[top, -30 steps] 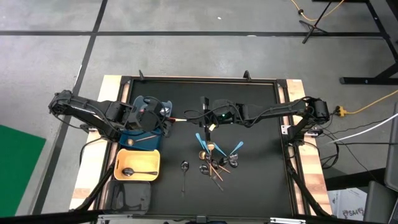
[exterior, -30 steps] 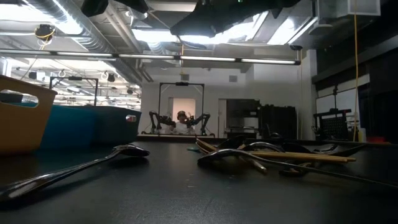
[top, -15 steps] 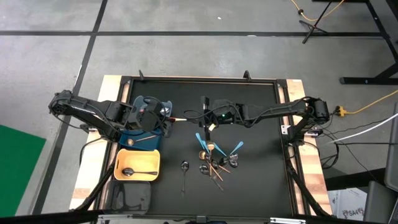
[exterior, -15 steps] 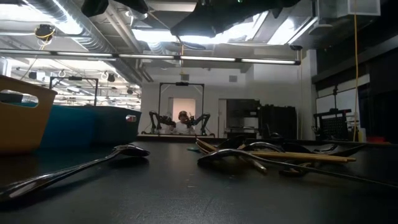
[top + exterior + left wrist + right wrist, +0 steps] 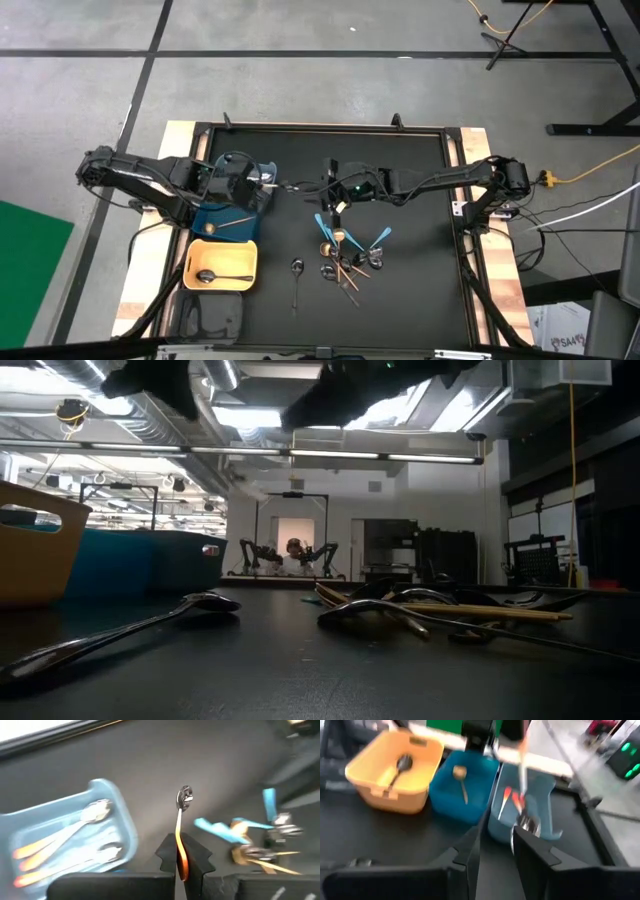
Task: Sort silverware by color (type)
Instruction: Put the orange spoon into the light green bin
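While clamped, orange-handled spoon [image 5: 181,832] juts from left pincer [image 5: 181,865]

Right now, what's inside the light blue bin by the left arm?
The light blue bin holds orange-handled, silver-headed silverware; at least two pieces show. In the high view the left gripper covers most of it.

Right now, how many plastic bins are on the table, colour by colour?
Light blue bin: 1
Dark blue bin: 1
Yellow bin: 1
Grey bin: 1
Total: 4
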### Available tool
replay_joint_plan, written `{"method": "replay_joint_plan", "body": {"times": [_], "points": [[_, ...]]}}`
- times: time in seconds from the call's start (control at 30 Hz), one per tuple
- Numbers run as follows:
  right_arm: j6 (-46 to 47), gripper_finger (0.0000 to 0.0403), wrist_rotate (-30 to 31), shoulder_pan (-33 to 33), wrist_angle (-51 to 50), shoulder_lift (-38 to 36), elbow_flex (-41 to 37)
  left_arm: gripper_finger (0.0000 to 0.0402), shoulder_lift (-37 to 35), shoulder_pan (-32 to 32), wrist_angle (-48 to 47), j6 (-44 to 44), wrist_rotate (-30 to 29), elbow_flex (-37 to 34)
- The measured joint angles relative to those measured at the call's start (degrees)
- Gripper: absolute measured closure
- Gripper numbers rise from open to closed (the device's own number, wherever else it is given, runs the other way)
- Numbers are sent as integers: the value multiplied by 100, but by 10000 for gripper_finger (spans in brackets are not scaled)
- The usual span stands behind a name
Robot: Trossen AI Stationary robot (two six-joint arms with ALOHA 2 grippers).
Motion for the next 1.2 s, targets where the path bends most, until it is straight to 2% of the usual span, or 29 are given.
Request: {"method": "replay_joint_plan", "body": {"times": [0.23,0.5,0.77,1.2], "points": [[0,292,0,0,-959,0,0,401,-255,452,-1117,-6,-11,0],[0,292,0,0,-1158,0,0,401,-678,901,-1736,-1,20,-16],[0,292,0,0,-1159,0,0,401,-1215,1302,-1401,-150,41,-791],[68,292,0,0,-1157,0,-4,401,-1852,1824,579,-147,685,-2893]]}}
